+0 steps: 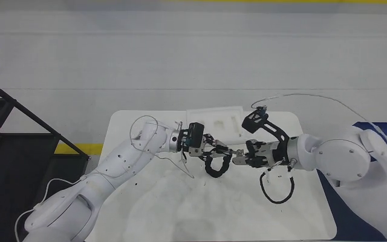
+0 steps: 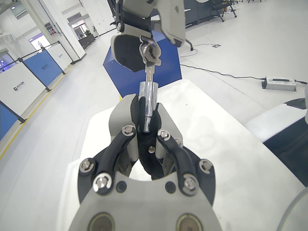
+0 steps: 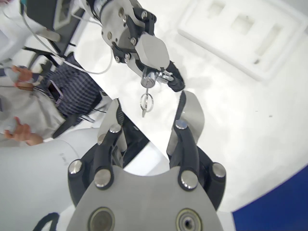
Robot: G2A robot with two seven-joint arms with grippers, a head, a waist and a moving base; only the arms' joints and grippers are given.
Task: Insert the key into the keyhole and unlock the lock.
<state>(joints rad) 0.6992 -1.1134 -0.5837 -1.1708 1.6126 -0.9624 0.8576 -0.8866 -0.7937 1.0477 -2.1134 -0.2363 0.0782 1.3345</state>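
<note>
My left gripper (image 2: 147, 111) is shut on a chrome lock cylinder (image 2: 148, 102), held above the table. A silver key (image 2: 150, 56) sticks in the cylinder's keyhole. My right gripper (image 2: 151, 51) is open around the key's head, with one black pad (image 2: 126, 51) right behind it and the other finger apart. In the right wrist view the lock (image 3: 147, 80) faces me, the key ring (image 3: 146, 102) dangling between my open right fingers (image 3: 190, 111). From above, the left gripper (image 1: 208, 148) and right gripper (image 1: 237, 158) meet mid-table, the lock's black cable loop (image 1: 216, 166) hanging below.
A white foam tray (image 1: 214, 118) with cut-out pockets lies at the table's back edge, also the tray (image 3: 240, 25) beyond the grippers. Another black cable loop (image 1: 277, 189) hangs above the white table (image 1: 181, 206) under the right arm.
</note>
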